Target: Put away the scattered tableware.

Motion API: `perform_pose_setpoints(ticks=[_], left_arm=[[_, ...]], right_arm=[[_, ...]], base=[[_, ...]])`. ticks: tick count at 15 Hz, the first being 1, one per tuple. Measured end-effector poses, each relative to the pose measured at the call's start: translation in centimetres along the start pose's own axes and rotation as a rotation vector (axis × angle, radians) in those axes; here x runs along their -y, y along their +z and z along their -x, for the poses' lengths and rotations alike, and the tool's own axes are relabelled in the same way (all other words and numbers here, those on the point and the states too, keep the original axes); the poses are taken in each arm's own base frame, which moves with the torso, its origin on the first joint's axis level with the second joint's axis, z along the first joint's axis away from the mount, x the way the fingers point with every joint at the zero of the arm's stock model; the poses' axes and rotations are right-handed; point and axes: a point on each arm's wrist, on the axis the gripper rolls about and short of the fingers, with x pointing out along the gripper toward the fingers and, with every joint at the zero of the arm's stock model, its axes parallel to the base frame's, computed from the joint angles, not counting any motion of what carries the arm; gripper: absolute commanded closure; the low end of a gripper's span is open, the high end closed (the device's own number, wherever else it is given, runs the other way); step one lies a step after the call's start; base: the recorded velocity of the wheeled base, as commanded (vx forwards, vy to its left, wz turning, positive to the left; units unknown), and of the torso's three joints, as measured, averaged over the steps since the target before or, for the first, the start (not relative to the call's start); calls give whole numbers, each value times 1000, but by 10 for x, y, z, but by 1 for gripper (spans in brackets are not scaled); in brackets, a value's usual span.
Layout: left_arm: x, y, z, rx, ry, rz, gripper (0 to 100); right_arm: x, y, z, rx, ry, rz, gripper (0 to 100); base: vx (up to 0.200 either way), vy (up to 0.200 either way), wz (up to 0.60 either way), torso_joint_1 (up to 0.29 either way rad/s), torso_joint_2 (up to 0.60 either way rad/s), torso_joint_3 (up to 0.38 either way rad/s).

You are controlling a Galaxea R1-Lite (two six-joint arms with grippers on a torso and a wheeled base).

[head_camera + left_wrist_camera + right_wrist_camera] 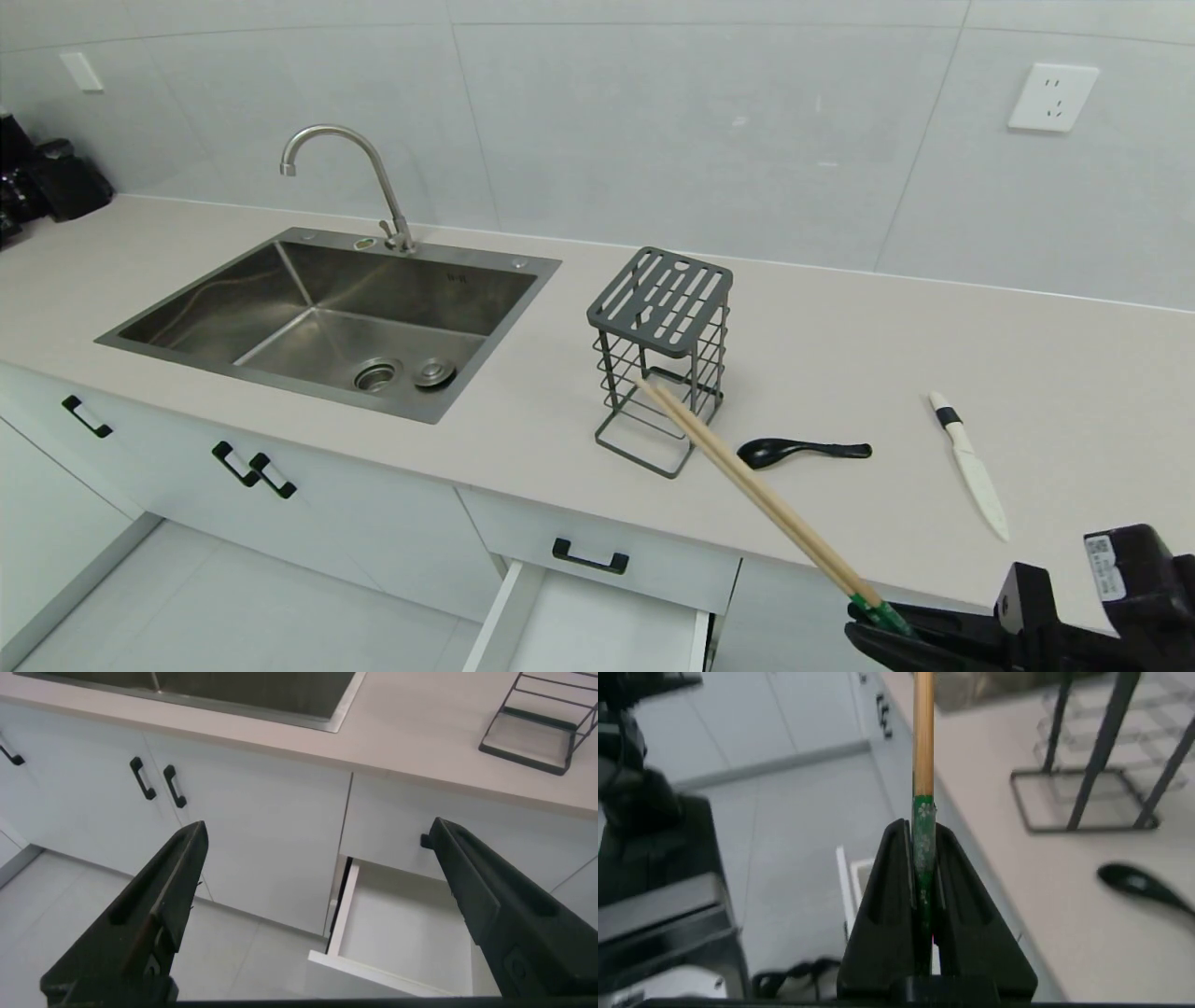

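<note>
Chopsticks (756, 490) worry me: my left gripper (318, 826) hangs wide open and empty, the rack (661, 359) stands at twelve o'clock with their free tips near it, and my right gripper (868, 618) at five o'clock clamps only their green ends, so they could pivot and miss a slot.

Tan chopsticks (747, 482) with green ends, black spoon (794, 452), white knife (971, 467), dark grey rack (660, 308)
</note>
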Motion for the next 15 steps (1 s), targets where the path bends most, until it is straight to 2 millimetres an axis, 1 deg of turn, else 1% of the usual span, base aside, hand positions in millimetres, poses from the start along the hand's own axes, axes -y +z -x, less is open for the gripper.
perform_pose_setpoints(ticks=[4, 7, 9, 11, 13, 15], left_arm=[[0, 0, 0, 0, 0, 0, 0], [0, 0, 0, 0, 0, 0, 0], [0, 0, 0, 0, 0, 0, 0], [0, 0, 0, 0, 0, 0, 0], [0, 0, 0, 0, 0, 0, 0], [0, 0, 0, 0, 0, 0, 0]], right_arm=[[-1, -19, -12, -107, 42, -80, 100], [3, -24, -23, -93, 34, -176, 100], [3, -29, -28, -119, 35, -218, 100], [1, -31, -32, -124, 53, -215, 100], [-4, -26, -45, -102, 97, -196, 100], [-5, -23, -60, -90, 116, -164, 100]], base=[[0, 0, 0, 0, 0, 0], [0, 0, 0, 0, 0, 0], [0, 0, 0, 0, 0, 0], [0, 0, 0, 0, 0, 0], [0, 0, 0, 0, 0, 0], [0, 0, 0, 0, 0, 0]])
